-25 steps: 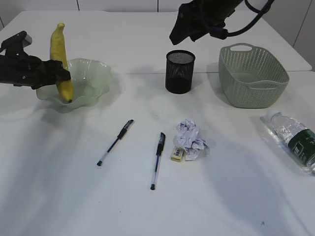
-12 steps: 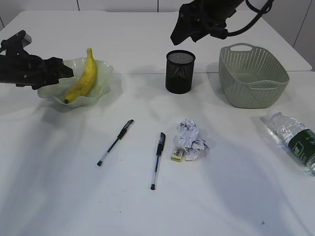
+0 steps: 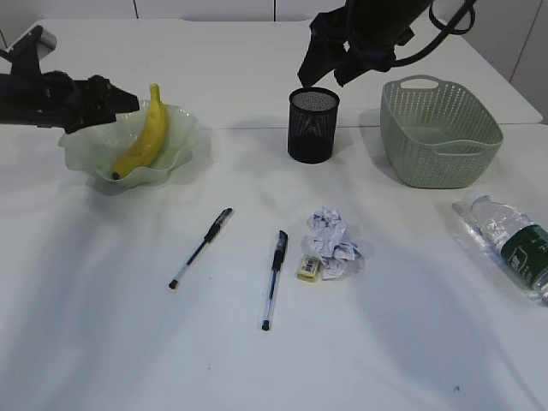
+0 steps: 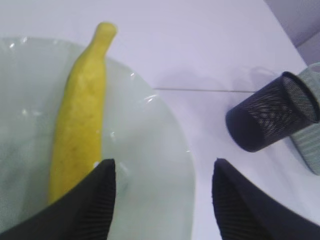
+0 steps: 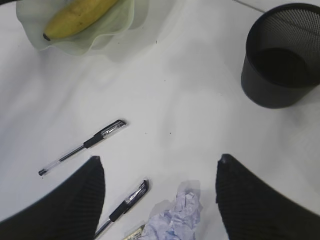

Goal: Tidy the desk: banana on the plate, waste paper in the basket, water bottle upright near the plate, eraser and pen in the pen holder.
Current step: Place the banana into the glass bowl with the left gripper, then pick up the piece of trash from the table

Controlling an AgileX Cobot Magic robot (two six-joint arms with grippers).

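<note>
the yellow banana (image 3: 144, 139) is now lying in the wavy pale green glass plate (image 3: 175, 150) at the far left of the white table (image 3: 103, 342); a second ago it was standing upright, clamped in the left gripper (image 3: 118, 101). that gripper's jaws are standing apart and empty, pulling back off the plate's left rim, so the banana step looks done to me.

the right gripper (image 5: 159, 200), jaws wide apart and holding nothing, is hanging above the black mesh pen holder (image 3: 313, 124).

the exterior view alone is showing the clear water bottle (image 3: 512, 245) lying on its side at the right; the green basket (image 3: 439, 133) is also in the left wrist view. the right wrist view is looking straight down on both black pens (image 5: 82, 146) and the crumpled waste paper (image 5: 172, 220), all waiting.
</note>
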